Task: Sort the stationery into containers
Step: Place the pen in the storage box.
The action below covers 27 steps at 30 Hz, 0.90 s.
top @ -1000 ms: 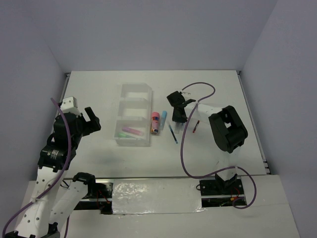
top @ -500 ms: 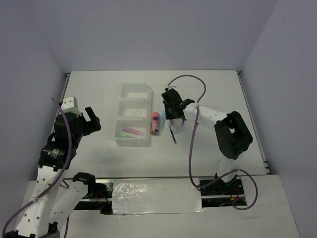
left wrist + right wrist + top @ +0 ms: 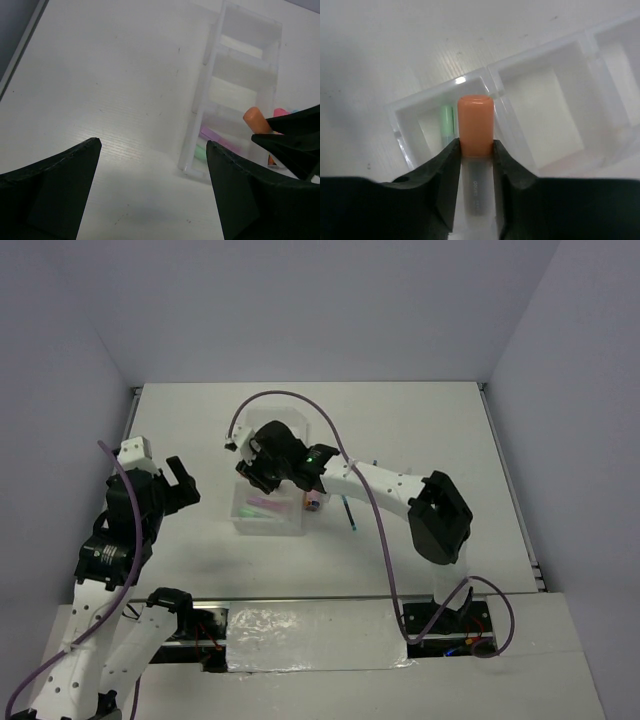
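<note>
We see right gripper clamping orange highlighter above tray; left gripper spread wide near worktop left edge.

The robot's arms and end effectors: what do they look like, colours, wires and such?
Both arms, left arm and right arm, mix white links with chunky black joints. A purple cable runs along each. The left end effector and right end effector have black wedge-shaped fingers. A small green light glows near the right wrist.
</note>
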Each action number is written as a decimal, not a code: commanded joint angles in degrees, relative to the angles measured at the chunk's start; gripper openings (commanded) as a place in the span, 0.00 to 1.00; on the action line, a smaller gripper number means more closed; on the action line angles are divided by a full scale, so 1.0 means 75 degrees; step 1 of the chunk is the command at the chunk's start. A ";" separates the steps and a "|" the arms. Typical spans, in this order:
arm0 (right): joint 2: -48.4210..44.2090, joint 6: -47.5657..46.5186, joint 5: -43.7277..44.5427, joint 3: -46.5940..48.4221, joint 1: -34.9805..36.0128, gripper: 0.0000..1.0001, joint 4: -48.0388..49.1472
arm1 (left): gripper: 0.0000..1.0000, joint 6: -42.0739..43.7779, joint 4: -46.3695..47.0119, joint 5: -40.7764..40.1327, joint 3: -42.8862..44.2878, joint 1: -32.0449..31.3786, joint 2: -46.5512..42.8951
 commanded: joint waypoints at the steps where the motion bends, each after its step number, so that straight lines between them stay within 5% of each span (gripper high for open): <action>1: 0.0339 -0.0379 -0.0283 0.0391 -0.0065 0.46 -0.0137 | 0.99 -0.0008 0.0207 -0.0182 0.0052 0.0012 -0.0128; 5: 0.0281 -0.0309 -0.0154 0.0310 -0.0065 0.71 0.0121 | 0.99 0.0015 0.0218 -0.0112 0.0064 0.0012 -0.0046; 8: -0.0222 0.0100 -0.0084 -0.0052 -0.0159 0.80 0.0552 | 0.99 0.0004 0.0207 -0.0112 0.0064 0.0012 -0.0034; 10: -0.0875 0.0825 0.0090 -0.0661 -0.0358 0.99 0.0974 | 0.99 0.0004 0.0218 -0.0112 0.0052 0.0012 -0.0058; 11: -0.1065 0.1710 0.0869 -0.0907 -0.0474 1.00 0.1139 | 0.99 0.0004 0.0218 -0.0112 0.0052 0.0012 -0.0070; 13: -0.1348 0.3177 0.3119 -0.0886 -0.0884 1.00 0.0232 | 0.99 0.0004 0.0218 -0.0123 0.0040 0.0012 -0.0081; 14: -0.1325 0.4773 0.3661 -0.0700 -0.1060 0.99 -0.0423 | 0.99 0.0004 0.0230 -0.0112 0.0040 0.0012 -0.0081; 17: -0.1126 0.6180 0.4169 -0.0790 -0.1705 0.97 -0.1706 | 0.99 0.0004 0.0242 -0.0100 0.0040 0.0012 -0.0070; 20: -0.0915 0.6581 0.4380 -0.1060 -0.1917 0.71 -0.1801 | 0.99 0.0004 0.0207 -0.0100 0.0041 0.0012 -0.0046; 27: -0.0025 0.7110 0.3983 -0.0910 -0.2350 0.60 -0.1813 | 0.99 0.0016 0.0242 -0.0053 0.0017 0.0000 -0.0093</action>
